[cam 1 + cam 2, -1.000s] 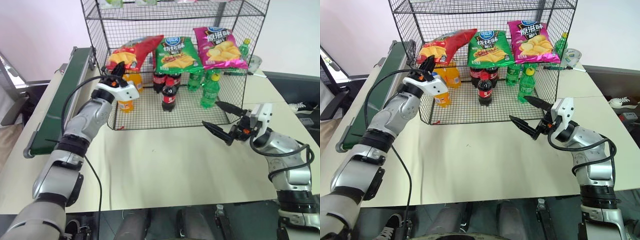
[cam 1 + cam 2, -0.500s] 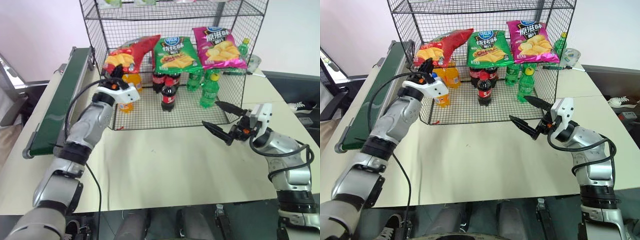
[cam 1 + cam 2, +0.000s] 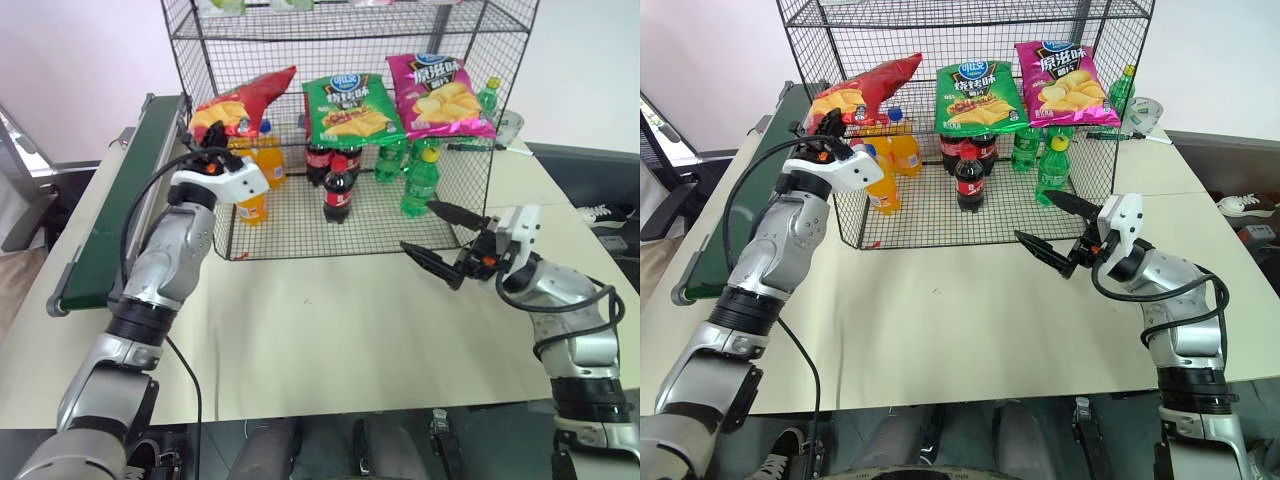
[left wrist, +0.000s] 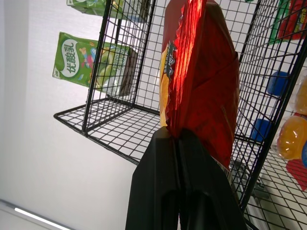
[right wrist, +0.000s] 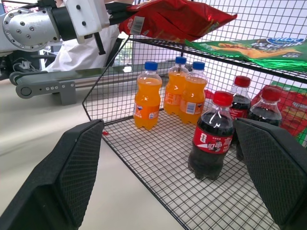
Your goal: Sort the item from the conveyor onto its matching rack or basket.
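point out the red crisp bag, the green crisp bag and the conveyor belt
shiny red crisp bag (image 3: 243, 100), left eye view, middle of the red face
green crisp bag with pictured crisps (image 3: 349, 106), left eye view, centre of its front
long dark-green conveyor belt (image 3: 120, 200), left eye view, bare belt surface

glossy foil crisp bag (image 3: 240, 103) — black wire-mesh rack (image 3: 455, 190)

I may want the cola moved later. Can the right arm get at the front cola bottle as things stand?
Probably yes: the right gripper is open at the rack's open front, with nothing between it and the front cola bottle.
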You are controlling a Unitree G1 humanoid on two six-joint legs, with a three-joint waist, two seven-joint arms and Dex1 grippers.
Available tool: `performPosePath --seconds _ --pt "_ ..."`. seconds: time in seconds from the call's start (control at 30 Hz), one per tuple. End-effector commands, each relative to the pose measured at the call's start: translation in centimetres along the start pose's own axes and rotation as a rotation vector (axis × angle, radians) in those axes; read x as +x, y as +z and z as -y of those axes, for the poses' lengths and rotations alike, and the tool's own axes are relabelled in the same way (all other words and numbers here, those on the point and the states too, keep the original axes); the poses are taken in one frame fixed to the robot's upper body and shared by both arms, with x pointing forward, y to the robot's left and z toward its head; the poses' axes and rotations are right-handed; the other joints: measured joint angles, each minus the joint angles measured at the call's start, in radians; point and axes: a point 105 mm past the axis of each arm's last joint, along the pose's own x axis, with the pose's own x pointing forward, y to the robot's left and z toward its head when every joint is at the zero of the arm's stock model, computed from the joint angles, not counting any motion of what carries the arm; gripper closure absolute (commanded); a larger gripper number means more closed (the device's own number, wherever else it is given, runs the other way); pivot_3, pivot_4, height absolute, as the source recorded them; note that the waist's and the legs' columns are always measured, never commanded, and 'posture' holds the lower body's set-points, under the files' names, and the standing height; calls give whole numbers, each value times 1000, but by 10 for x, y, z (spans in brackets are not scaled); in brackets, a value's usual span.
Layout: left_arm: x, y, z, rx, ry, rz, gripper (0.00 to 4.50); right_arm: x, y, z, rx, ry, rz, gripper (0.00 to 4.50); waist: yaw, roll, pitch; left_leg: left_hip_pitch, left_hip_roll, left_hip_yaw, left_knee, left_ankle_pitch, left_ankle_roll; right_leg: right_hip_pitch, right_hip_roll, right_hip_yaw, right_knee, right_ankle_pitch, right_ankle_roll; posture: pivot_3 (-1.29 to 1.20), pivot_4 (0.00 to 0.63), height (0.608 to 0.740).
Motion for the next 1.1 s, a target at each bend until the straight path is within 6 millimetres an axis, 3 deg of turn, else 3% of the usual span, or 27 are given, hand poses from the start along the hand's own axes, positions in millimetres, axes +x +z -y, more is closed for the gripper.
performPosePath --seconds 0.03,0.27,0.53,0.63,0.87,0.9,1.1 --pt "15 6 -9 -23 58 19 4470 4 11 1 -40 2 43 0 0 0 0 0 0 0 0 0 0 0 0 0 0 0 0 0 150 740" --pt "31 22 0 -80 79 39 4470 2 12 0 -45 -5 38 0 0 0 0 0 0 0 0 0 0 0 0 0 0 0 0 0 150 740" --pt "30 27 7 -209 51 60 4470 -3 14 1 -28 -16 33 0 -2 0 0 0 0 0 0 0 0 0 0 0 0 0 0 0 150 740" --pt "30 25 5 -228 60 49 3657 -3 14 1 -34 -17 31 0 -2 0 0 0 0 0 0 0 0 0 0 0 0 0 0 0 150 740" --pt "20 40 -3 -200 60 148 299 -3 14 5 -41 -27 36 0 -3 0 0 0 0 0 0 0 0 0 0 0 0 0 0 0 150 740" --pt "17 43 -4 -192 59 164 56 -3 14 5 -41 -29 36 0 -4 0 0 0 0 0 0 0 -1 0 0 0 0 0 0 0 150 740" --pt "-7 49 -8 -222 19 237 56 -8 12 5 -35 -45 36 0 -2 0 0 0 0 0 0 1 -1 0 0 0 0 0 0 0 150 740"
